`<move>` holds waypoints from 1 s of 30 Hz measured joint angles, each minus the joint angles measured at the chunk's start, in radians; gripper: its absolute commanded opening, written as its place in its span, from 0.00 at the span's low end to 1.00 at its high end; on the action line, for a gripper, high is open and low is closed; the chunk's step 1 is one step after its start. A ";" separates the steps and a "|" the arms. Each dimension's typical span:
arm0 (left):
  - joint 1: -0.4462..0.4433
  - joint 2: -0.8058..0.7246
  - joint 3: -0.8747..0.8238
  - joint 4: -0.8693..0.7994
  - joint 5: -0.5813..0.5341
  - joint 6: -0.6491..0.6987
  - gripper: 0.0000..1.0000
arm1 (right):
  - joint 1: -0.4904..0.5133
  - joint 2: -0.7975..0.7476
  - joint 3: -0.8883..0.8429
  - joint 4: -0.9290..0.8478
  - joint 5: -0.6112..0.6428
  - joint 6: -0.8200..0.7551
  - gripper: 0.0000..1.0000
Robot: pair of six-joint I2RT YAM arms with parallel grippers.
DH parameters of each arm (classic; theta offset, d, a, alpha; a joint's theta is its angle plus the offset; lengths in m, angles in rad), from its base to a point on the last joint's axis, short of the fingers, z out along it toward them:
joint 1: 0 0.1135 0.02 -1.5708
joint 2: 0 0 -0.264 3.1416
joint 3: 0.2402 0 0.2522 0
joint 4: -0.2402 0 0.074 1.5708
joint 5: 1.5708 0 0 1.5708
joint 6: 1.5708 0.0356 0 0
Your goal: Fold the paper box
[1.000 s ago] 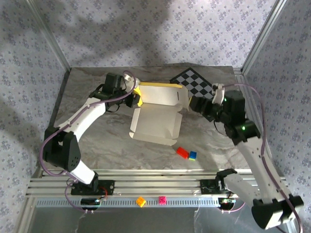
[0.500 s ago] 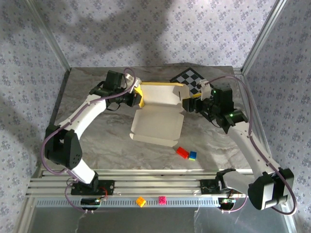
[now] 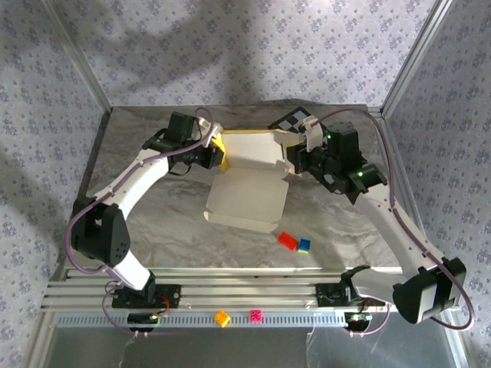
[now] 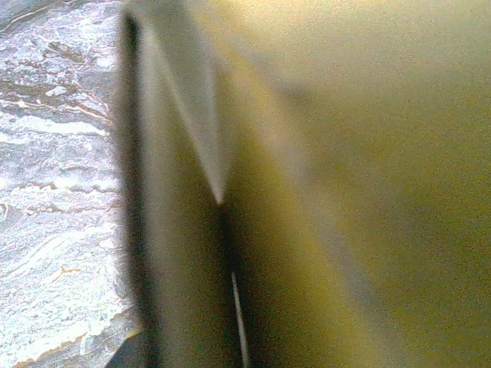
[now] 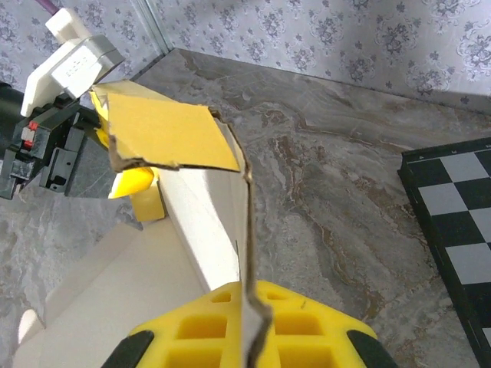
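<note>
As the paper box (image 3: 247, 188) sits half-formed on the table (image 3: 165, 230), the left gripper (image 3: 217, 156) clamps its left end and the right gripper (image 3: 296, 159) pinches its right flap, the long axis spanning both.

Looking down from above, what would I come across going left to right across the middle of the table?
left gripper, clamped on the box's left edge → paper box, lying open with its white inside up → right gripper, clamped on the box's right edge.
</note>
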 measured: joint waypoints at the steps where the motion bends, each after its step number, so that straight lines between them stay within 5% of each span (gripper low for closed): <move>1: 0.000 0.000 0.000 0.000 -0.002 -0.010 0.00 | 0.006 0.001 0.014 -0.016 0.003 0.000 0.00; 13: -0.011 0.036 0.045 -0.019 -0.038 -0.103 0.00 | 0.041 0.023 0.083 -0.088 0.022 0.011 0.00; 27: 0.014 0.011 -0.036 0.139 0.052 -0.160 0.18 | -0.012 0.042 0.101 -0.099 -0.090 0.065 0.00; 30: 0.020 0.001 -0.051 0.153 0.055 -0.170 0.13 | -0.022 0.042 0.101 -0.100 -0.113 0.081 0.00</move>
